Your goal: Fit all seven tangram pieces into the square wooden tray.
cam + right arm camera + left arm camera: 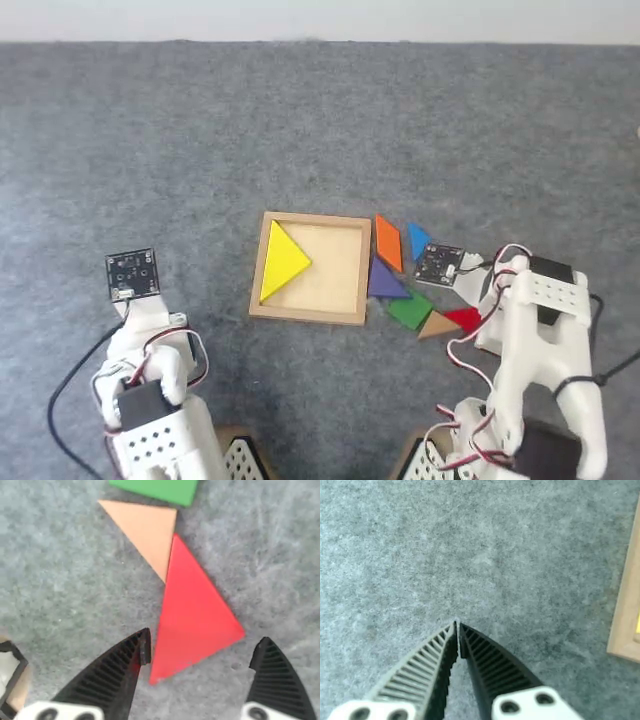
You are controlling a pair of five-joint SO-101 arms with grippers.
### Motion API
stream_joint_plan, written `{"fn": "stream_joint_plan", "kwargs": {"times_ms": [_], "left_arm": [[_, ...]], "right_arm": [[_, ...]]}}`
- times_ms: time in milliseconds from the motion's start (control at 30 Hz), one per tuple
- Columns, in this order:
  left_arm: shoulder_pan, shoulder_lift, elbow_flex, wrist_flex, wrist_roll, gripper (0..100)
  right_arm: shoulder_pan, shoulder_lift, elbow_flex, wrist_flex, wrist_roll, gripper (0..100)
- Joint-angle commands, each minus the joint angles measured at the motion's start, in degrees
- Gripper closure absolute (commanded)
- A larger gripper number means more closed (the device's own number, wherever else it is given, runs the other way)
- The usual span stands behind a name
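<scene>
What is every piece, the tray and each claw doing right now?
wooden tray, mostly unfilled
yellow triangle, inside tray
orange piece, outside tray
blue piece, outside
purple triangle, outside
green piece, outside
tan triangle, outside
red triangle, outside
left claw, shut
right claw, open over red triangle

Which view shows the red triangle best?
Right wrist view: the red triangle lies whole, at the open right end effector. High view catches a small part beside that arm; left wrist view faces carpet and tray edge.

No letters, numbers, labels or signs can be read on anything here.
</scene>
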Motion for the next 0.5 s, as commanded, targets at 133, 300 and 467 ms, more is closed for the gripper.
{"fn": "stream_joint_plan", "kwargs": {"times_ms": [133,300,467], "left_arm": [[-0.3,0.3,-1.0,-1.3,0.0,99],[-0.3,0.3,-1.0,-1.3,0.0,99],[-0.3,0.3,-1.0,-1.3,0.0,99]], "right_arm": [[0.1,8.0,-0.6,-6.5,-0.5,66.7],[0.0,10.2,-1.6,-6.4,-0.4,66.7],[-0.1,10.4,-1.7,-6.4,0.7,67.0]]}}
